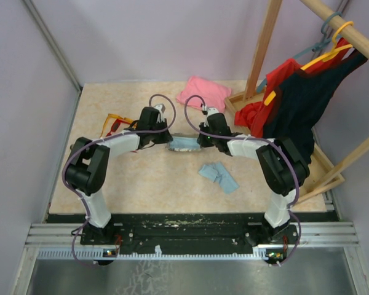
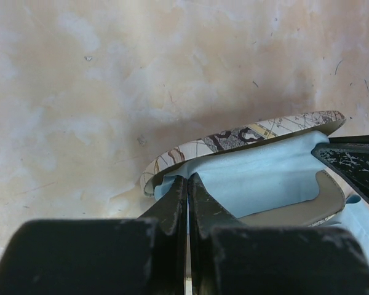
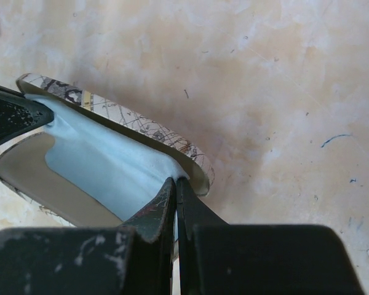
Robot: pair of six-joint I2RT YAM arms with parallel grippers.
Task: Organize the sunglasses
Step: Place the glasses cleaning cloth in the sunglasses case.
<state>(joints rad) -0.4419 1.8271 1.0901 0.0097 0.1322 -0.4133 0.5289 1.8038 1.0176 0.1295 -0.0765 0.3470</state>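
Both arms meet over open case, ctr of beige marbled worktop [image 1: 141, 184].
Oblong grey-patterned case [image 2: 246, 136] lies open w/ light blue cloth [image 2: 258, 178] inside. Left end effector [image 2: 187, 179] closed, tips on cloth's 9 o'clock end. Right end effector [image 3: 175, 181] closed, tips on 3 o'clock end. Orange-amber & red sunglasses [image 1: 114, 123] sit at worktop's 10 o'clock, not held.
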